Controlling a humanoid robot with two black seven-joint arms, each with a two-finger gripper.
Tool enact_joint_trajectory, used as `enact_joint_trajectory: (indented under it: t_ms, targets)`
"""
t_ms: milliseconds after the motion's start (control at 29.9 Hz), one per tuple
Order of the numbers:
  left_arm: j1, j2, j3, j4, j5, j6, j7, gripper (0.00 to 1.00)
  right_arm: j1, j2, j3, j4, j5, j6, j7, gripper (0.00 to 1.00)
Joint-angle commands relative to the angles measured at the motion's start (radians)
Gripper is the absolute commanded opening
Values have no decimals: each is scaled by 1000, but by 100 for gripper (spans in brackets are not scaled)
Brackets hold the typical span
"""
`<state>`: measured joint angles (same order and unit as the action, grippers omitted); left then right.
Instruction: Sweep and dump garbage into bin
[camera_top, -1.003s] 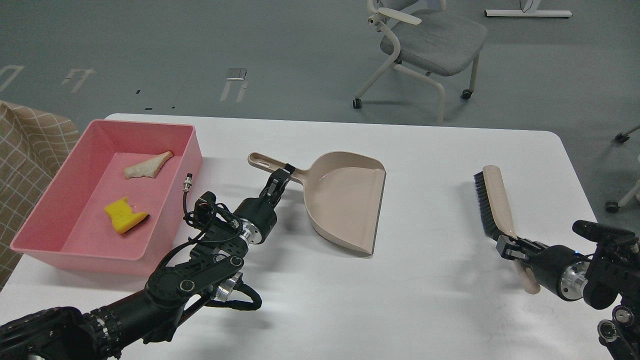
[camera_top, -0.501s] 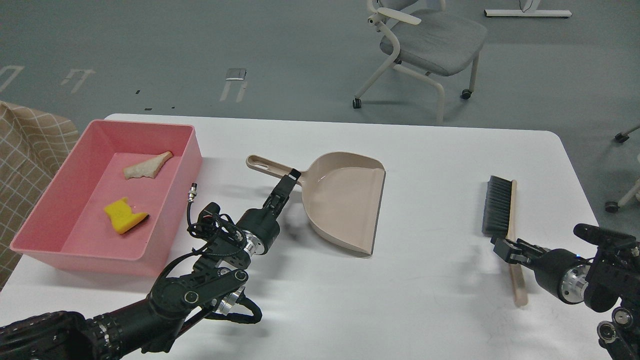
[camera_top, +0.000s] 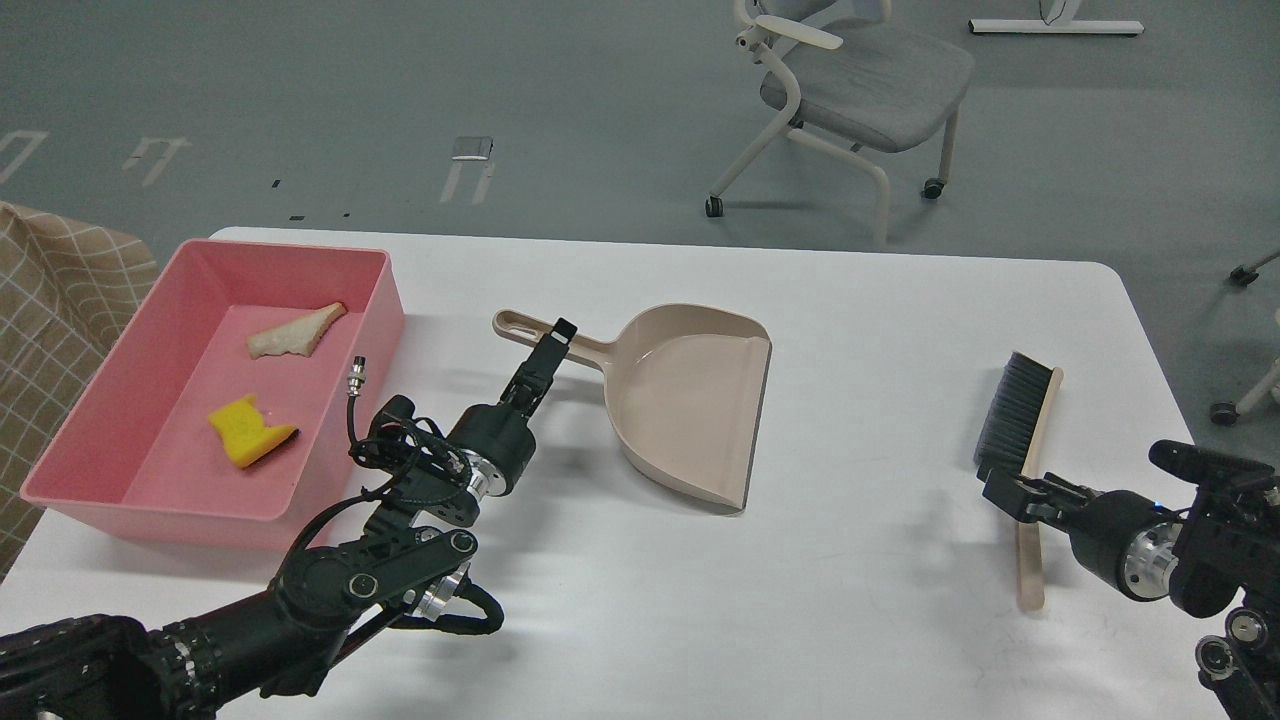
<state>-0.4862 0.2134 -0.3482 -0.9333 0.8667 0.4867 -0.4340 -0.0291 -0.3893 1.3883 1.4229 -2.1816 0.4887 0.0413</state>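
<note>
1. My left hand (camera_top: 545, 355) is at the handle of the dustpan (camera_top: 690, 400). Its fingers look thin and close together beside the handle, but I cannot tell if they really hold it or only touch it. If I pull this hand back carelessly, a finger can catch the smooth handle and drag or turn the dustpan on the desk (camera_top: 850, 600).

2. My right hand (camera_top: 1005, 492) is at the lower end of the brush (camera_top: 1020, 440), where bristles meet the handle. I cannot tell whether it grips the brush or has let it go. The brush lies flat, so if one finger hooks the thin handle, the brush can slide toward the desk edge, which is near on that side.

3. The garbage is inside the bin (camera_top: 90, 430) already: the bread slice (camera_top: 295, 332) lies toward the far end, the yellow sponge (camera_top: 250, 430) nearer to me, well apart. I judge the dumping is done.

4. My left forearm passes close to the bin corner; a wide move could push this light tub.

5. Materials: the bin is pink plastic, shallow, with rounded corners. The dustpan is beige, hard and glossy. The brush has black stiff bristles and a pale handle. The sponge is soft and notched; the bread is triangular with brown crust.
</note>
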Motion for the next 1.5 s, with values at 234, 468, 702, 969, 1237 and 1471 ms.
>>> enact_joint_trajectory:
  t_ms: [234,468,702,969,1237,1471]
  targets:
    - [0,83,-6,-24,-3,2,-2,98,3,4,-2,-4,0,0,2,78]
    - [-43,130,-11,-25,-11,2,-5,98,3,7,-2,-2,0,0,6,78]
    - [-81,175,-15,-61,-17,2,-6,98,11,12,0,1,0,0,6,78]
    - [-94,230,-40,-131,-17,2,-6,98,51,-6,24,27,37,0,8,80]
    - [-110,239,-49,-147,-18,2,-6,98,120,-108,40,50,143,0,6,84]
    - [-132,233,-124,-193,-21,1,-5,98,235,-117,104,64,302,0,8,96]
